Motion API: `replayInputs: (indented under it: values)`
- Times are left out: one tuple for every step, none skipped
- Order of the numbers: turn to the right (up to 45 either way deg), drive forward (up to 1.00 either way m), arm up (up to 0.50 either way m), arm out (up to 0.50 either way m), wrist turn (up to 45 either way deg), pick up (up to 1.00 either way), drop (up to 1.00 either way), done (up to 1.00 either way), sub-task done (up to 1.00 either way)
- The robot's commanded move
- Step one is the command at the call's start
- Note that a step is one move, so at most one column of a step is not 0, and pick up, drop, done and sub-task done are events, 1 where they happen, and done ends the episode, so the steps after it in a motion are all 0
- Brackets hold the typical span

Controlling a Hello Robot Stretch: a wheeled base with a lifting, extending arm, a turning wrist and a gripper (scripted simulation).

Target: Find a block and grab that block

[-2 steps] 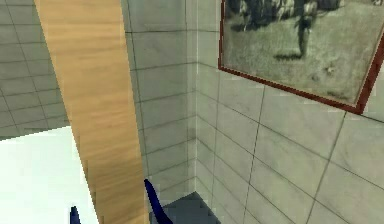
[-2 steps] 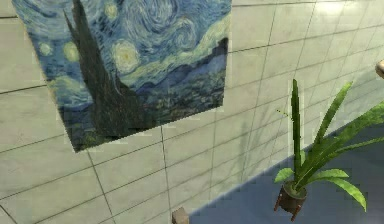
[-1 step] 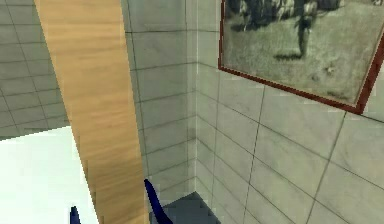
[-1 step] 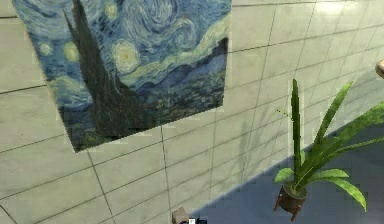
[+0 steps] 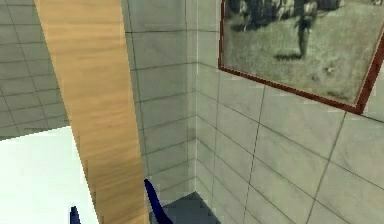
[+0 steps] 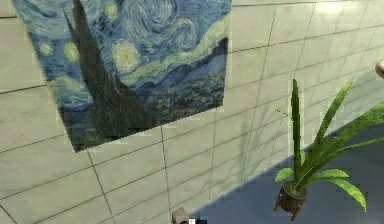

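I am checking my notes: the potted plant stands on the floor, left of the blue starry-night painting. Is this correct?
No. The arm side view shows the potted plant on the floor, right of the blue starry-night painting.

Dark floor [image 6: 250,196] carries one potted plant [image 6: 297,150].

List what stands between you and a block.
A tall pale wooden panel and a grey tiled wall corner close off the front. A green potted plant stands on the arm side. Whether they bar a block cannot be told.
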Motion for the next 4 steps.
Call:
replayInputs:
  values:
    - [0.0, 0.00, 0.00, 0.00, 45.0, 0.00, 0.00, 0.00, 0.00]
    - [0.0, 0.00, 0.00, 0.00, 45.0, 0.00, 0.00, 0.00, 0.00]
    - [0.0, 0.00, 0.00, 0.00, 27.0, 0.00, 0.00, 0.00, 0.00]
    - [0.0, 0.00, -0.30, 0.00, 0.0, 0.00, 0.00, 0.00, 0.00]
